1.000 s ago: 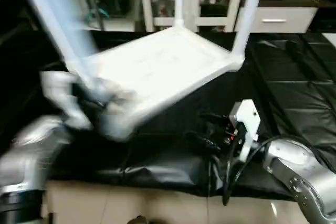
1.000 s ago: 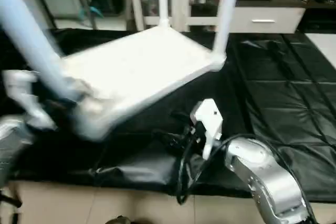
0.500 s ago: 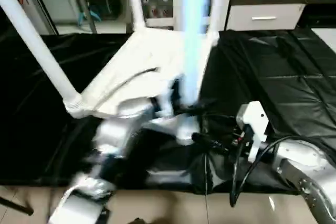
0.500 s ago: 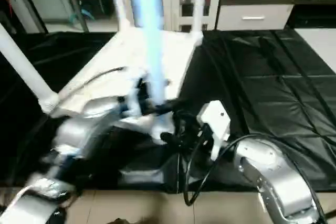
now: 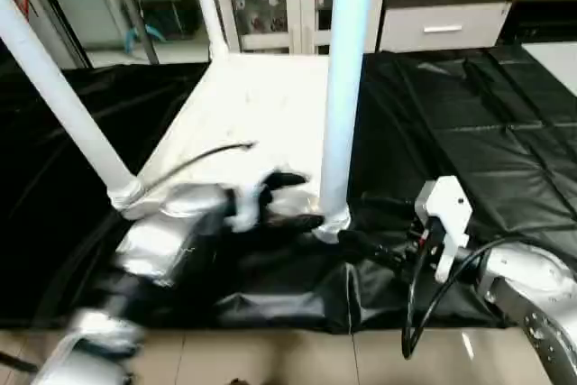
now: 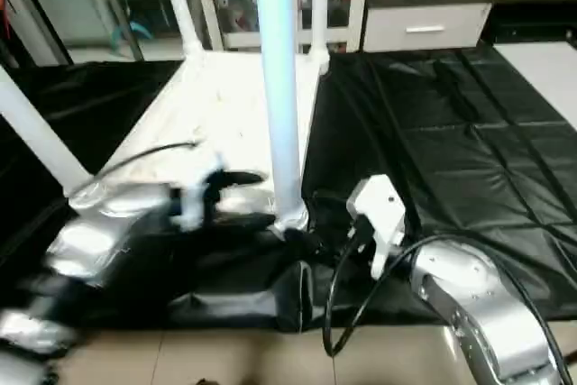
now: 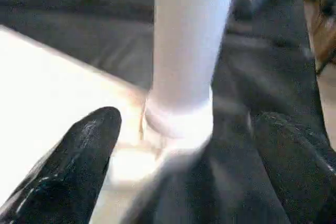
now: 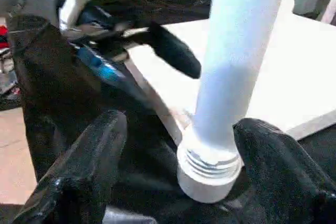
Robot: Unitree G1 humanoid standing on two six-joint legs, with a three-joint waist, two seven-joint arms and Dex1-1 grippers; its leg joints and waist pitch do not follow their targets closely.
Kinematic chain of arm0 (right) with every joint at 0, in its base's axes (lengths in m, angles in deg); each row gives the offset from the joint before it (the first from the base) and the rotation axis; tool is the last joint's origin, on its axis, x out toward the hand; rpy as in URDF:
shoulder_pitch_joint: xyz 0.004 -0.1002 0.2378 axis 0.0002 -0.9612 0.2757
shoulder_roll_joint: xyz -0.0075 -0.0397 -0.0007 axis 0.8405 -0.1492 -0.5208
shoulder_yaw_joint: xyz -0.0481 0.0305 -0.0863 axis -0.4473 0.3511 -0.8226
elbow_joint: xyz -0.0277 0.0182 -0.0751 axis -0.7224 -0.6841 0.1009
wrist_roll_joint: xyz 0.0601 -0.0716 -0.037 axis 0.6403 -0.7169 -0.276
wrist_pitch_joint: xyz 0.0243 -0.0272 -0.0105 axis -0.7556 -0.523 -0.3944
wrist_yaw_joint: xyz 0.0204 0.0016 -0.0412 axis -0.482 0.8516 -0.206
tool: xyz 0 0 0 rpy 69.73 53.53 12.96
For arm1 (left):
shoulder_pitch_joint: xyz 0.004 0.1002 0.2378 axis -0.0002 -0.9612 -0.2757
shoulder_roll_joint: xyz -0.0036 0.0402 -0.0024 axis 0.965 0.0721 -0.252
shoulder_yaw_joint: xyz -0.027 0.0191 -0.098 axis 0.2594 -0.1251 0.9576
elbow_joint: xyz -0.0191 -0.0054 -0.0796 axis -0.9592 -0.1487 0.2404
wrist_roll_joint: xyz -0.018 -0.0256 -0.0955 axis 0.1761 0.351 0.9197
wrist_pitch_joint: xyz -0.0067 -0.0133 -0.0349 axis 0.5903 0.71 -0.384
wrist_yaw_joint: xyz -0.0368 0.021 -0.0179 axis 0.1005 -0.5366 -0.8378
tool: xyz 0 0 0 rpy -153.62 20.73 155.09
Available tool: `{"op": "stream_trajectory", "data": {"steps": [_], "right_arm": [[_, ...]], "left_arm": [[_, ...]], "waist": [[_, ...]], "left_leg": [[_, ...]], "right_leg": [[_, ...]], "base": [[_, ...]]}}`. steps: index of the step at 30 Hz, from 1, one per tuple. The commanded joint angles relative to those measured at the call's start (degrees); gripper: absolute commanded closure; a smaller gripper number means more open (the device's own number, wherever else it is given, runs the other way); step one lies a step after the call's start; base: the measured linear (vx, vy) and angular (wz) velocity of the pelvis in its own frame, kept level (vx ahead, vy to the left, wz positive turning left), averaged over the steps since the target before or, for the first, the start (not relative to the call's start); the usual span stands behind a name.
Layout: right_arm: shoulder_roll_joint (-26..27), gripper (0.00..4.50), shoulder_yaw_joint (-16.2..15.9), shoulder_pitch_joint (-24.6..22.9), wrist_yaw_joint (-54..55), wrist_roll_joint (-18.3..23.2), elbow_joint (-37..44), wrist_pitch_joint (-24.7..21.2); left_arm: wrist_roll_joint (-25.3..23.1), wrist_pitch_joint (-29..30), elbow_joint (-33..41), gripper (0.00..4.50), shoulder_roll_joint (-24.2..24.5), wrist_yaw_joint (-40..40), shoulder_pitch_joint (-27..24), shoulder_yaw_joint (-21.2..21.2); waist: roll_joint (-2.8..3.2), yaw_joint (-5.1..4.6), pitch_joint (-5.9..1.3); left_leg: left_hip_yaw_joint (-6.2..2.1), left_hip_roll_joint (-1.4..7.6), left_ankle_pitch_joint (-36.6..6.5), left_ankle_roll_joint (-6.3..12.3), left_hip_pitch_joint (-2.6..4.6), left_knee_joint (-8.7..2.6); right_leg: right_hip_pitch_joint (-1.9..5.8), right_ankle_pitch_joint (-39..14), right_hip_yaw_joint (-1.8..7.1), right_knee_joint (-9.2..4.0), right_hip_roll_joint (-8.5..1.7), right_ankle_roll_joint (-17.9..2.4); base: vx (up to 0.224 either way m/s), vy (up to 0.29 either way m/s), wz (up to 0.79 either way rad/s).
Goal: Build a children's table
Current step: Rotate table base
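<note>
1. State: the children's table [image 5: 261, 105] lies upside down on the black sheet [image 5: 469, 123], centre of the head view. The legs point up. The near leg [image 5: 344, 87] stands in the corner socket [image 8: 209, 174] at lower centre.
2. Right pincer [image 8: 179, 121]: released, one finger on each side of the near leg's base, not clamped. Left pincer [image 5: 296, 199]: also released, spread wide, just beside the same corner on the white top's side.
3. Thread rings [image 8: 210, 161] show above the socket, so I judge this leg isn't fully home. The step in hand is seating and tightening it.
4. Grip low, just above the collar. A high grip on a long tapered tube levers the thread sideways.
5. Keep the leg square to the top while turning. A tilt risks a cross-thread.
6. Use the left pincer to pin the top near the corner, so the whole table doesn't spin or slide on the slick sheet.
7. Turn in short strokes, let go, re-grip. Done when no thread shows.
8. Watch the cables by the right wrist [image 5: 424, 286] for snagging.
</note>
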Motion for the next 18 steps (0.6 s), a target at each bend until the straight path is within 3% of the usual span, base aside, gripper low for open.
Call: {"op": "stream_trajectory", "data": {"steps": [1,5,7,10,13,16,17,18], "right_arm": [[-0.5,0.85,0.0,0.7,-0.9,-0.2,0.3,0.1],[-0.9,0.85,-0.4,1.4,-1.4,-0.5,-0.2,0.3],[-1.0,0.85,-0.6,1.8,-1.5,-0.7,-0.4,0.4],[-1.1,0.85,-0.6,1.9,-1.5,-0.7,-0.5,0.3],[-2.0,0.85,-0.9,1.6,-2.1,-1.3,-0.5,0.5],[-2.6,0.85,-1.4,1.5,-2.5,-2.1,-0.8,0.8],[-2.8,0.85,-1.5,1.4,-2.5,-2.3,-1.0,0.9],[-2.9,0.85,-1.5,1.4,-2.4,-2.6,-1.1,1.1]], "left_arm": [[-3.2,-0.4,-3.3,0.03,2.2,-2.2,1.9,-1.1],[-7.8,-4.0,-9.9,0.03,3.3,-2.0,5.0,-3.5],[-11.3,-7.9,-16.2,0.03,2.9,0.3,8.0,-4.8],[-13.1,-10.3,-19.5,0.03,2.5,2.5,9.6,-5.4],[-15.4,-12.2,-25.5,0.36,1.1,4.3,13.2,-6.6],[-17.1,-14.0,-28.3,0.70,0.9,3.2,14.7,-7.4],[-17.3,-14.7,-29.6,0.70,0.7,1.5,15.2,-7.6],[-17.3,-14.5,-29.9,0.79,0.8,-0.8,15.3,-8.0]], "waist": [[-1.24,-0.06,-2.89],[-1.19,0.25,-3.04],[-1.35,0.29,-3.23],[-1.39,0.40,-3.50],[-1.47,0.58,-3.64],[-1.51,0.58,-3.44],[-0.99,0.64,-3.40],[-1.35,0.56,-3.29]], "left_leg": [[-0.74,2.01,-17.5,0.37,1.40,-4.77],[-0.73,1.96,-15.8,0.07,1.37,-4.69],[-0.75,1.98,-14.0,0.19,1.17,-4.54],[-0.78,1.94,-11.4,0.98,0.93,-4.24],[-0.60,1.81,-8.5,2.84,0.83,-3.75],[-0.54,1.90,-9.7,3.12,0.84,-3.84],[-0.62,1.96,-10.9,2.73,0.96,-3.94],[-0.59,1.98,-11.9,2.35,0.99,-4.11]], "right_leg": [[1.25,-14.4,1.46,-4.63,-2.01,-10.7],[1.45,-12.9,1.58,-4.51,-2.26,-10.3],[1.70,-9.4,1.60,-4.27,-2.39,-11.0],[2.13,-5.0,1.52,-3.82,-2.56,-11.9],[2.24,-1.3,1.47,-3.61,-2.55,-13.4],[2.19,-3.3,1.44,-3.79,-2.59,-13.9],[2.17,-5.3,1.45,-3.91,-2.70,-13.8],[2.14,-7.0,1.49,-4.17,-2.70,-13.7]], "base": [[0.000,0.000,0.00],[0.000,0.000,0.00],[0.000,0.000,0.00],[0.000,0.000,0.00],[0.000,0.000,0.00],[0.000,0.000,0.00],[0.000,0.000,0.00],[0.000,0.000,0.00]]}}
